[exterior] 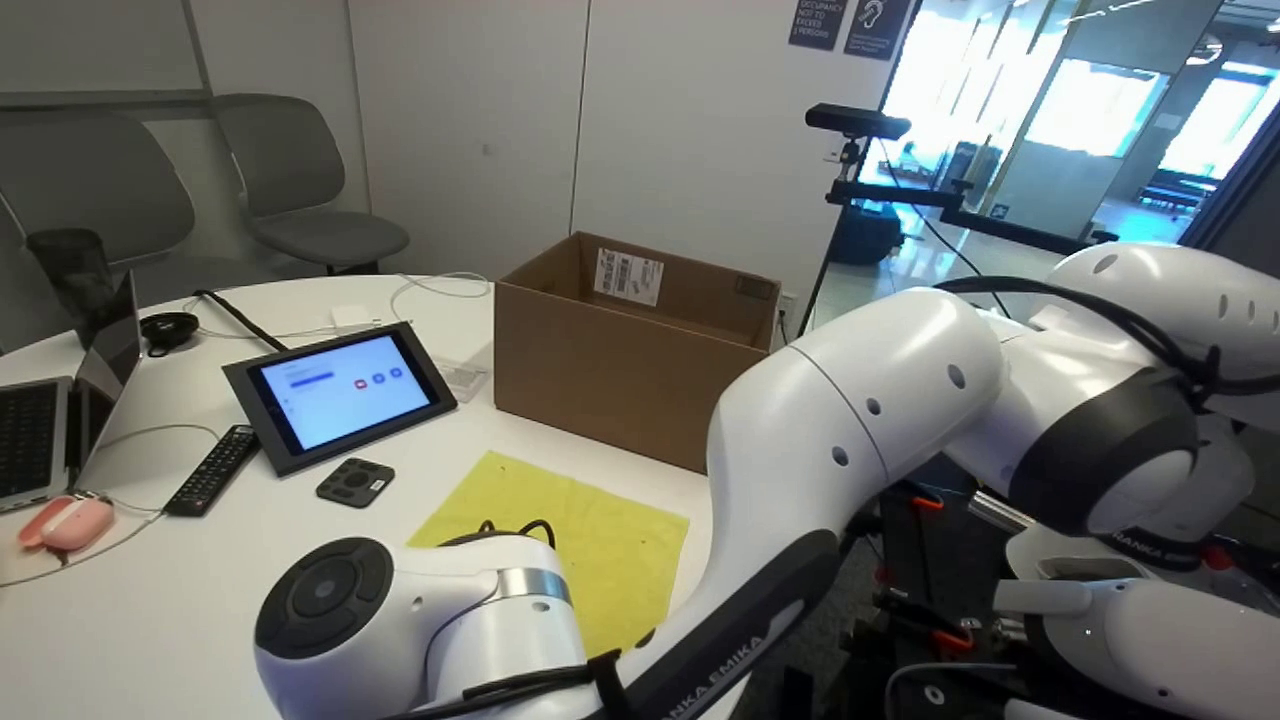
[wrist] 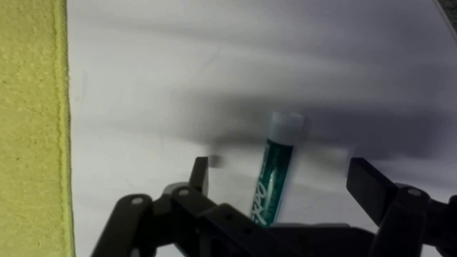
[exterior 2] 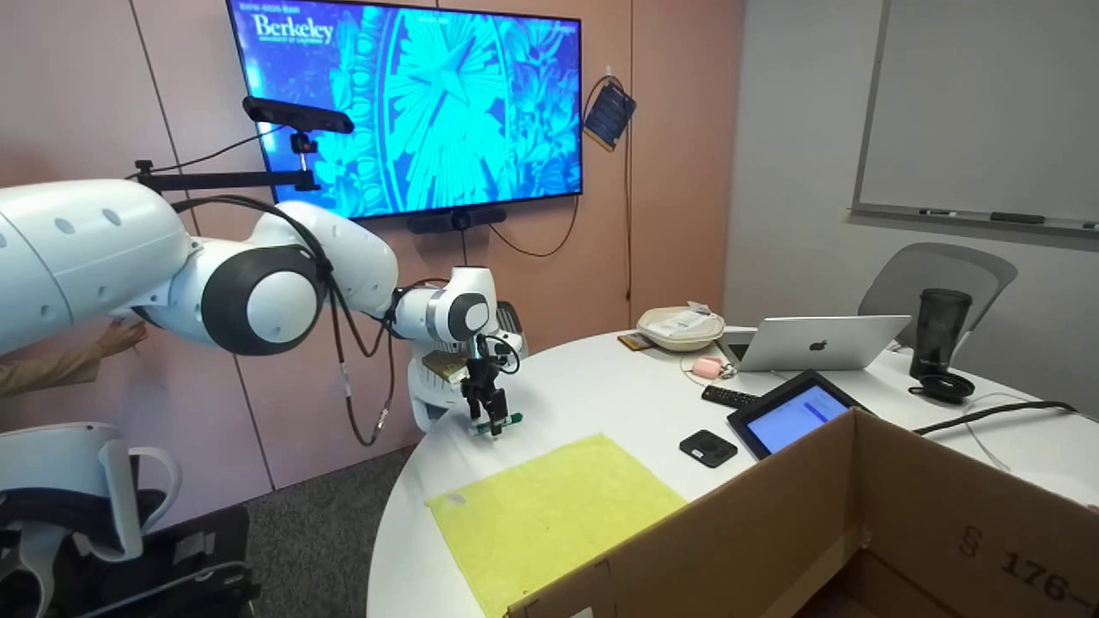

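Centrally in the wrist view, a green marker (wrist: 276,169) lies on the white worktop (wrist: 142,71), its pale end pointing up the picture and leaning slightly right. The tool (wrist: 278,173) is open around it: two dark fingers (wrist: 371,189) stand wide apart, one on each side of the barrel, with a visible gap either way, so nothing is gripped. To the left, apart from the marker, runs the straight edge of a yellow cloth (wrist: 34,135).

The marker looks light, stiff and not at all fragile. Its barrel has a slight gloss and is probably smooth, so it could roll or slip if nudged off-centre. The surest hold is likely across the middle of the green barrel, with the fingers square to its length, rather than at the pale end.

Some details are hidden. The marker's lower end disappears beneath the tool's dark body in the wrist view, and the white script on its side is partly covered. Whether the fingertips touch the worktop cannot be told. In an exterior view, the white arm (exterior: 850,390) screens both tool and marker completely. A cardboard box (exterior 2: 747,532), cut off by the picture's edges, blocks one corner of the cloth.
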`<state>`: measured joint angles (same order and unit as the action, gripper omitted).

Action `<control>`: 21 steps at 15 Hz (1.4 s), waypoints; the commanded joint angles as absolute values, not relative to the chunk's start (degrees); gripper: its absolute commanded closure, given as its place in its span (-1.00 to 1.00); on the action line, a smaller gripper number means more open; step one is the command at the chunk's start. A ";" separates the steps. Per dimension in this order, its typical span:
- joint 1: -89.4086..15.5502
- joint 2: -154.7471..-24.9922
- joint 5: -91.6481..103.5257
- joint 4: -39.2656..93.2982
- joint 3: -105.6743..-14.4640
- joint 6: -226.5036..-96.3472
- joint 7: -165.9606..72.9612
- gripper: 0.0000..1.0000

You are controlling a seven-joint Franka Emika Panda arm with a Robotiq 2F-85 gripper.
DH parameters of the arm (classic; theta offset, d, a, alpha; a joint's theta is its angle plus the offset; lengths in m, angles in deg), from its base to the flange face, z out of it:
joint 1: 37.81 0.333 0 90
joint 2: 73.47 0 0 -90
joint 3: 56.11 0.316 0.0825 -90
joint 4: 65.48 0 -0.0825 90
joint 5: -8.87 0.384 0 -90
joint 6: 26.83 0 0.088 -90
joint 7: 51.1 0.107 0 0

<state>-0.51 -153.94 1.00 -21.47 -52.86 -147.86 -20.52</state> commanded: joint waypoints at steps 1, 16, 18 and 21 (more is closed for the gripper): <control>-1.11 -158.74 2.63 -30.16 -53.90 -147.21 -22.40 -1.00; -2.50 -159.89 3.27 -32.89 -54.06 -143.56 -24.53 0.47; -2.64 -159.72 3.26 -34.66 -53.85 -140.49 -26.10 0.80; -3.04 -159.37 3.13 -36.79 -53.77 -135.77 -28.57 0.90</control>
